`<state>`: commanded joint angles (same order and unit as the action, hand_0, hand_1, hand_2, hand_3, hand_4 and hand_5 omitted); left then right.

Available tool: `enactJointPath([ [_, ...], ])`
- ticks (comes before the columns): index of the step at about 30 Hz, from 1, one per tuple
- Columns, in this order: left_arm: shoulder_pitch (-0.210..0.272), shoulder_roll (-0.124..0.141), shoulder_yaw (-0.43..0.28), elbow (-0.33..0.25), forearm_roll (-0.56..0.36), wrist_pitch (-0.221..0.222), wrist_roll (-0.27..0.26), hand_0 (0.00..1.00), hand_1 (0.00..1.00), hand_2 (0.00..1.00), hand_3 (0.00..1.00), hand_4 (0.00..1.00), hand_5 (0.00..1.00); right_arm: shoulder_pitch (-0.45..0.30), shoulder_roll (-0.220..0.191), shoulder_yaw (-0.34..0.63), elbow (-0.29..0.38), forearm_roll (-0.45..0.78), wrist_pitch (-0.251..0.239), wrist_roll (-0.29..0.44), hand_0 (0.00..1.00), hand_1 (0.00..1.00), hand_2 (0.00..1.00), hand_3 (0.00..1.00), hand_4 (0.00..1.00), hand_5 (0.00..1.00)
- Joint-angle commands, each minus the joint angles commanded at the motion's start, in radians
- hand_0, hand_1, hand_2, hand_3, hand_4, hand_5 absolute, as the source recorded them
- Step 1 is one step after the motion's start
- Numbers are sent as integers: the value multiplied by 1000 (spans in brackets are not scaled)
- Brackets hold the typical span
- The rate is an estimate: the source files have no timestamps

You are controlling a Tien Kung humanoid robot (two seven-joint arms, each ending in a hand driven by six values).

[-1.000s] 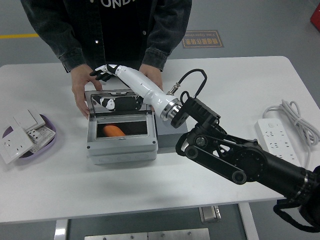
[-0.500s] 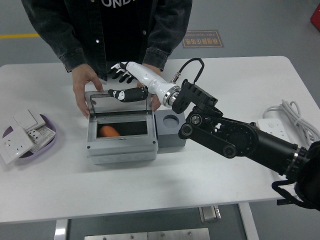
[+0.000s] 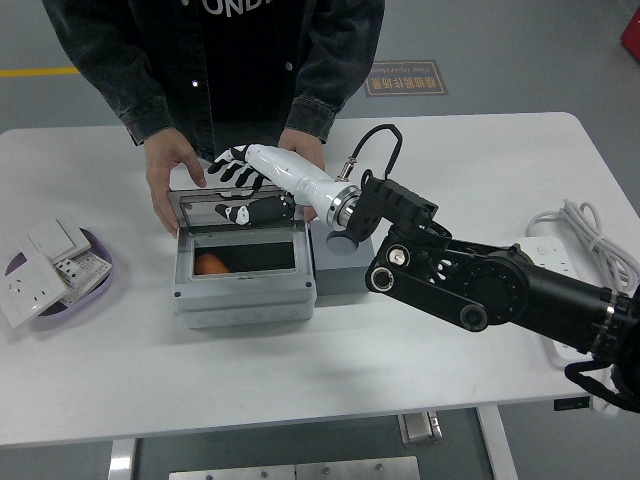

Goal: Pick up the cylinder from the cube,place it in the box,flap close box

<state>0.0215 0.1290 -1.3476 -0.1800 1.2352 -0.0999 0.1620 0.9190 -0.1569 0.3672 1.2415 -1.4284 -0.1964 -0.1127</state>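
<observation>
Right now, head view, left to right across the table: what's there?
Purple tray with white wall sockets → grey box, orange cylinder inside → grey cube → white power strip.

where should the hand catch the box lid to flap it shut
Catch the lid by its raised free edge at the top, from the far side, and push it toward the robot. It stands tilted open, hinged along the box opening's back; the right hand is already there, fingers spread.
</observation>
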Motion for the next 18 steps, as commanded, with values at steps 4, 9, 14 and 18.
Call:
enactJointPath([
  [4, 2, 2, 18, 0, -19, 0, -9, 635, 665, 589, 645, 730, 291, -10, -40, -37, 64, -7, -3, -23, 504, 605, 664, 718, 691, 280],
  [9, 6, 4, 34, 0, -38, 1, -17, 635, 665, 589, 645, 730, 291, -25, -81, -82, 129, 15, -7, -40, 504, 605, 664, 718, 691, 280],
  [14, 10, 9, 51, 0, -58, 1, -26, 635, 664, 589, 645, 730, 291, -50, -113, -137, 171, 93, -10, -26, 503, 605, 666, 719, 683, 284],
  [18, 12, 10, 51, 0, -61, 2, -27, 635, 664, 589, 644, 731, 290, -80, -120, -171, 166, 183, -11, 14, 502, 608, 667, 724, 680, 285],
])
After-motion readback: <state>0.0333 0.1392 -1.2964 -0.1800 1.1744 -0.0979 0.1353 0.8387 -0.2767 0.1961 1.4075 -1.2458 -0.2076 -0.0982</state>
